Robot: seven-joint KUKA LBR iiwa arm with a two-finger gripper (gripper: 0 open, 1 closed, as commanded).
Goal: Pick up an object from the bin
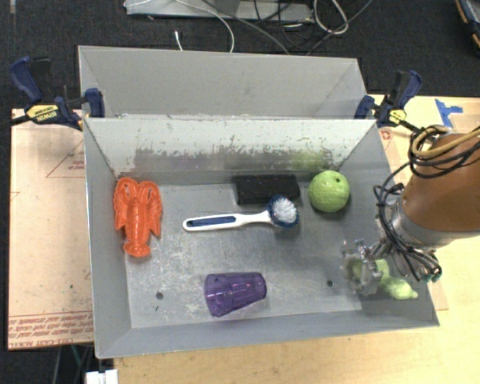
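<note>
- Where the arm point(448, 194) reaches into the grey bin point(224, 142) from the right, its jaws stand low in the front right corner, close to the right wall. Whether they are spread or pressed together cannot be told.
- Step in hand, as judged: the approach to a grasp. Nothing is seen raised off the floor, and something yellow-green shows between the clear jaws.
- Candidate thing: a small yellow-green piece point(400, 289), pale and lumpy in outline, reaching from between the jaws out toward the right wall. The wrist cables partly hide it, so its kind cannot be named.
- Next move, as judged: the jaws must close on this piece with one on either side of it. The nearness of the right wall and the front wall leaves little room, so a jaw may strike the metal or push the piece further into the corner.
- Other contents, all well apart from the jaws: a green ball point(330, 191) at the back right; a black block point(266, 189) beside it; a white-handled brush point(238, 219) with a blue head; an orange lobster toy point(137, 214) at the left; a purple cup point(235, 293) on its side at the front.
</note>
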